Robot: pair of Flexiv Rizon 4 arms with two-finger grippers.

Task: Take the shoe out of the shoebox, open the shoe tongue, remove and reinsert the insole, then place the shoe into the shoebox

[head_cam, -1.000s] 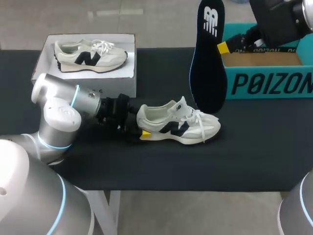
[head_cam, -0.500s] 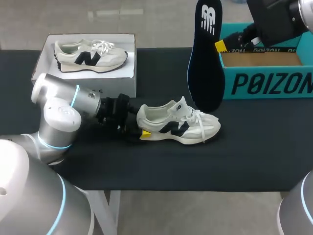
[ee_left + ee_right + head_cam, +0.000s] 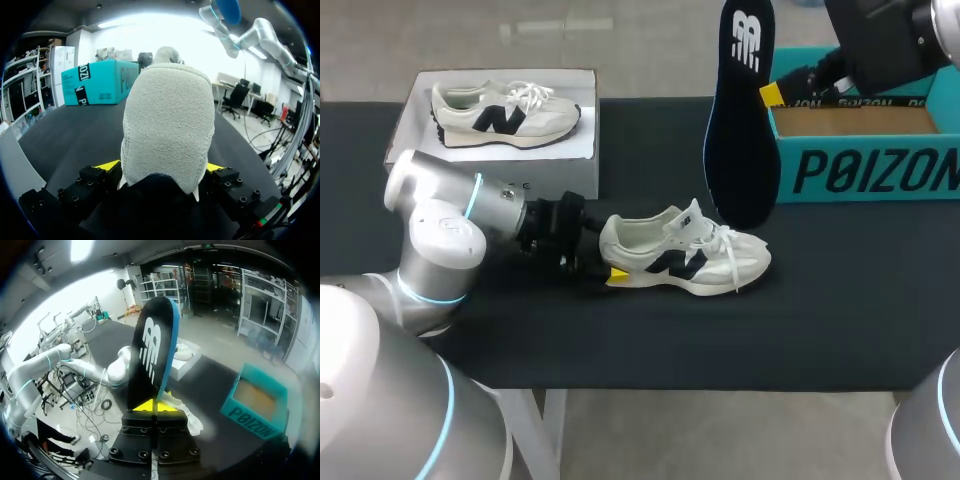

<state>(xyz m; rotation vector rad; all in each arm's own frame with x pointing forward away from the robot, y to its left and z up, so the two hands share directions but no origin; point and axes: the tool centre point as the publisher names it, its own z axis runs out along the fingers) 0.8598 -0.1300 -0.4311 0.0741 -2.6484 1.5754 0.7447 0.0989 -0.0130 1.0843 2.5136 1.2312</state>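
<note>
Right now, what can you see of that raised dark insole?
The insole is dark navy with a white logo near its top and a blue edge, seemingly thin foam. It hangs upright, pinched at one edge by the jaws of the right arm, its lower end by the tongue of the white sneaker; contact unclear.

The shoe [image 3: 685, 250] has an off-white cloth and suede upper, with a rough, fuzzy nap at the heel. The insole [image 3: 742, 120] has a matt black face and a blue, foam-like edge. The shoebox [image 3: 865, 160] is teal cardboard, bare brown inside. The table [image 3: 720, 330] is matt black. The left arm [image 3: 440, 235] has a smooth, glossy grey shell.
</note>
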